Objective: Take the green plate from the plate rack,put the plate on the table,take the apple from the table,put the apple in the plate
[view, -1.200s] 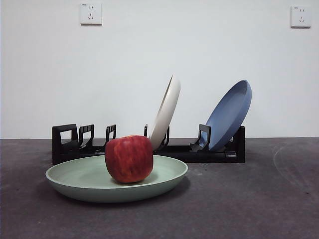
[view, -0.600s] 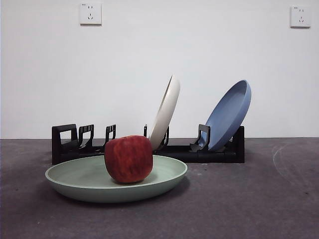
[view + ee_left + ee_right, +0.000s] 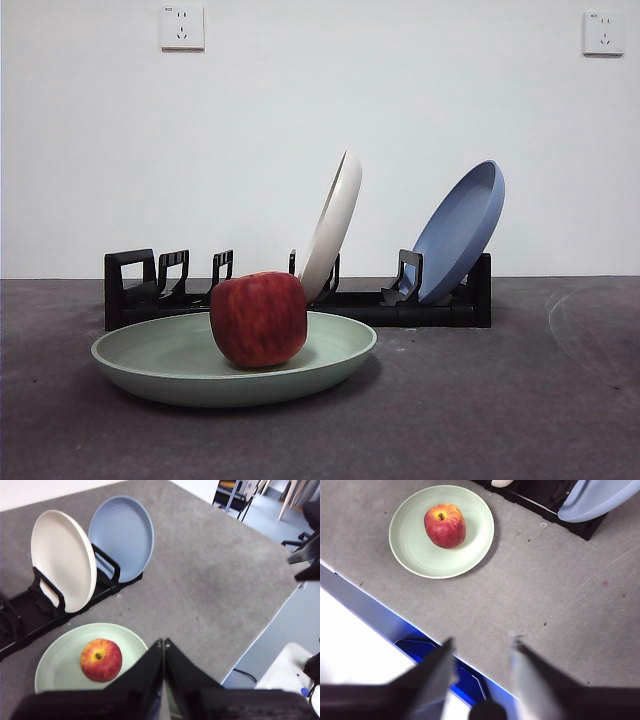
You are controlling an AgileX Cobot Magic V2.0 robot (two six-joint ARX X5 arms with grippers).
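Observation:
The green plate lies flat on the dark grey table in front of the black plate rack. The red apple sits in the plate. The plate and apple also show in the left wrist view, and the plate and apple in the right wrist view. My left gripper is shut and empty, high above the plate's edge. My right gripper is open and empty, high over the table's edge, away from the plate.
A cream-white plate and a blue plate lean in the rack's slots. The rack's left slots stand empty. The table edge runs below the right gripper. Chairs and floor lie beyond the table's right end.

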